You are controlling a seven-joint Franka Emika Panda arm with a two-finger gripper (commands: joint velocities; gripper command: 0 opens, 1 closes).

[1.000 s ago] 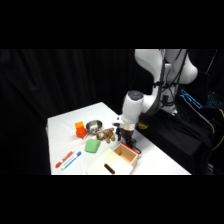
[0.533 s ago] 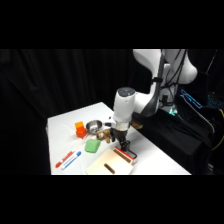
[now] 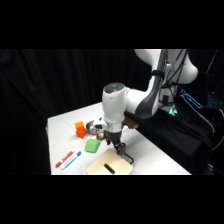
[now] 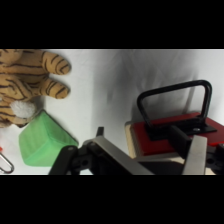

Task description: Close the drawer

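From my feed the arm bends down from its base, with the gripper (image 3: 118, 146) right at the drawer (image 4: 170, 135), whose red front and black handle (image 4: 175, 97) sit just ahead of the fingers (image 4: 196, 155). They're spread. Beside the drawer I count one green block (image 4: 42, 140), one tiger plush (image 4: 27, 82), one orange block (image 3: 80, 128); no readable writing.
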